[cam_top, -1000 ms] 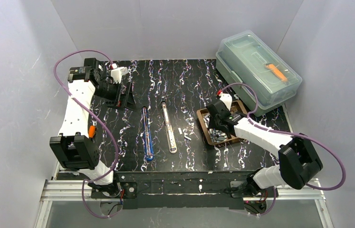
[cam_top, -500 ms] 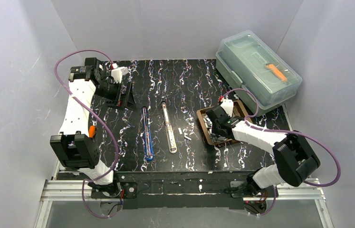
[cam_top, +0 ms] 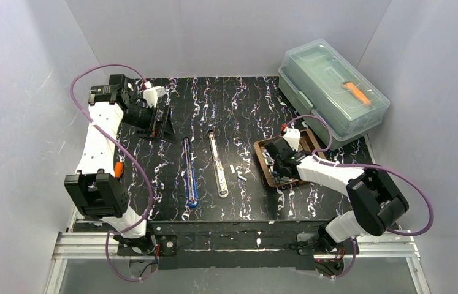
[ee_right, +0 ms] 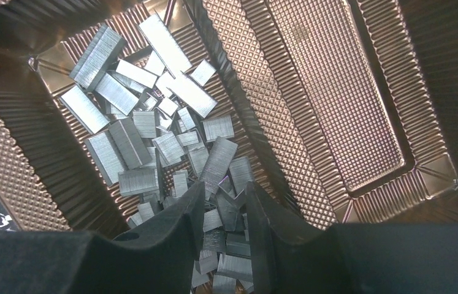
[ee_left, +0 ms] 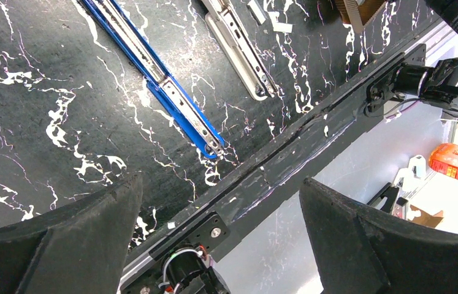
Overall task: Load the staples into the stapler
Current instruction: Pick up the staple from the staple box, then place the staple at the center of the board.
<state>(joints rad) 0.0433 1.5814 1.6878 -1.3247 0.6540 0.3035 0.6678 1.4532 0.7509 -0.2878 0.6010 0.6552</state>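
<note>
A black, white-veined worktop (cam_top: pixel 238 104) sits between plain grey walls. The staples (ee_right: pixel 131 144) lie jumbled in one compartment of a brown ribbed tray (ee_right: pixel 330 92) at the worktop's right side. The right hand (ee_right: pixel 225 191) is down in the pile, its fingers a narrow gap apart with strips between them; whether one is clamped I cannot tell. The likely risk is pinching several overlapping strips, or one askew, which could snap, slip or scatter, or dragging the light tray. The blue stapler (cam_top: pixel 189 174) and white stapler (cam_top: pixel 217 165) lie opened flat, well apart from the tray. The left hand (ee_left: pixel 220 182) hovers empty, fingers wide apart. No writing is legible
</note>
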